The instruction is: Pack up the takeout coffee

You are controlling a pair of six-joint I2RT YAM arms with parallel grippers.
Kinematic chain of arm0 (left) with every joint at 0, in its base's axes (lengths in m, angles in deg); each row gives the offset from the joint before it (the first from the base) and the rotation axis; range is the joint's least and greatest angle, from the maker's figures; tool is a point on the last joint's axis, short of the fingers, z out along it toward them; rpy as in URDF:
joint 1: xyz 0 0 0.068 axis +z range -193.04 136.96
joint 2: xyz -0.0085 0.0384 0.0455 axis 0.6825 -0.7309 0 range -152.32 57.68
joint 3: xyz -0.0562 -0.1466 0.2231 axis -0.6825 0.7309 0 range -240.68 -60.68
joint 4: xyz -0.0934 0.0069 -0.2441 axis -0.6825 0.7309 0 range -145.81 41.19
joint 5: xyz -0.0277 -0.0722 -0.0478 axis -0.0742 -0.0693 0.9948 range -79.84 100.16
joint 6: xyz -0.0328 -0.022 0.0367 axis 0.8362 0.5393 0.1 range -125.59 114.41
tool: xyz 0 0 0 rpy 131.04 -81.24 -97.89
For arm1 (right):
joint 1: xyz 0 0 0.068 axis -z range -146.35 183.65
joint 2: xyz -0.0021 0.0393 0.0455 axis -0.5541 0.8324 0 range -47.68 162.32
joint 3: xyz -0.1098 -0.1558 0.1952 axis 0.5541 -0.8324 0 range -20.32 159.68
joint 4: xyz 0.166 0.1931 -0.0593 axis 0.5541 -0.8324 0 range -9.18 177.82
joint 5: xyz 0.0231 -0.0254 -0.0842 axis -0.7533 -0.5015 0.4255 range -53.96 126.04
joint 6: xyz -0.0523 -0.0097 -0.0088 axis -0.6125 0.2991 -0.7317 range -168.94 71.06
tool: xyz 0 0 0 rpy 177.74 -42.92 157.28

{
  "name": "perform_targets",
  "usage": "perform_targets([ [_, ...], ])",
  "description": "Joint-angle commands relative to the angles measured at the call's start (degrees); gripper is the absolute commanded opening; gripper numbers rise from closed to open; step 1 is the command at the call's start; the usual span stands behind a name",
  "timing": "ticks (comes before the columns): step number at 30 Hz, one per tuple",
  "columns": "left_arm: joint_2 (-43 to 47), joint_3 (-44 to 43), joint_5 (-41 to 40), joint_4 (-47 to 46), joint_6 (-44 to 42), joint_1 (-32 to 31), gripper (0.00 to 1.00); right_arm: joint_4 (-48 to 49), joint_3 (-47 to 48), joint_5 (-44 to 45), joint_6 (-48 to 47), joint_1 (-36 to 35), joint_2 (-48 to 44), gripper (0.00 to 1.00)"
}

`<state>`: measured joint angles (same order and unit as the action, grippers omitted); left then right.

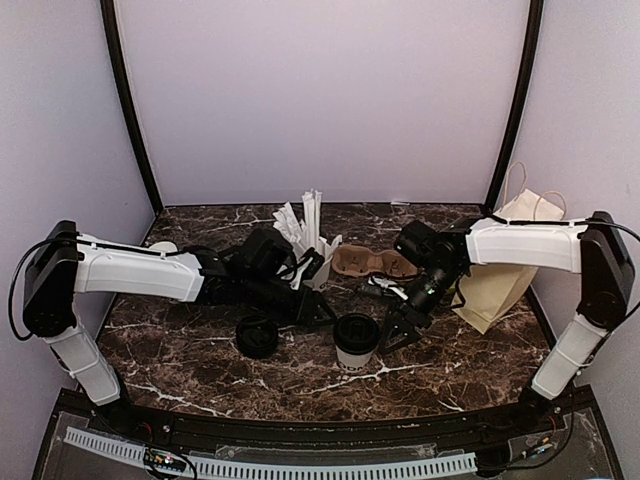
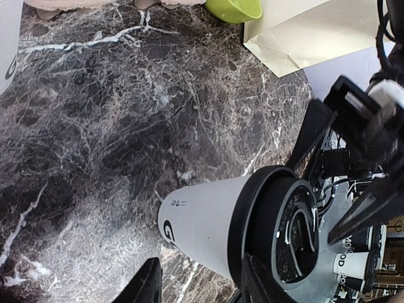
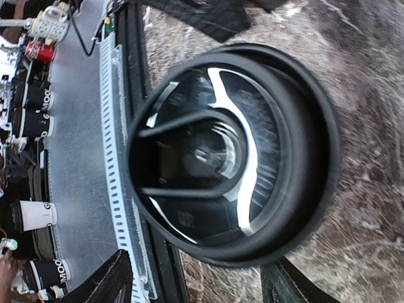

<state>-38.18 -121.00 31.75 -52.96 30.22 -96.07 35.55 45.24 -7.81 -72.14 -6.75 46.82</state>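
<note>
Lidded white coffee cup [image 1: 356,342] upright on marble table [image 1: 180,365], left gripper [image 1: 322,310] just left of it, jaws apart, right gripper [image 1: 393,335] just right, jaws spread

Marble table [image 1: 200,360], lidded cup [image 1: 356,340], paper bag [image 1: 495,282]

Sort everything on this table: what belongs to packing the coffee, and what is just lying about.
For the job:
- lidded coffee cup
- second black lid to its left; no cup shows under it
- probably the cardboard cup carrier and the paper bag

Lying about:
- cup of straws
- green bowl
</note>
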Motion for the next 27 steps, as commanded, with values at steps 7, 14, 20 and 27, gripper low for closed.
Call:
perform_targets([
  [7,0.54,-0.77,1.78,-4.02,1.25,-0.47,0.42,4.21,3.45,6.76,7.05,0.74,4.2,0.61],
  [14,1.14,0.08,2.9,-3.2,1.42,-0.55,0.38,5.34,6.28,8.37,8.43,4.0,6.38,0.59],
  [20,2.05,0.42,2.82,-1.76,1.54,-0.71,0.36,5.43,6.71,9.94,8.76,6.07,5.57,0.59],
  [27,4.91,1.44,-1.03,-0.67,2.4,-0.73,0.35,4.85,6.0,7.33,8.16,7.48,3.67,0.6],
])
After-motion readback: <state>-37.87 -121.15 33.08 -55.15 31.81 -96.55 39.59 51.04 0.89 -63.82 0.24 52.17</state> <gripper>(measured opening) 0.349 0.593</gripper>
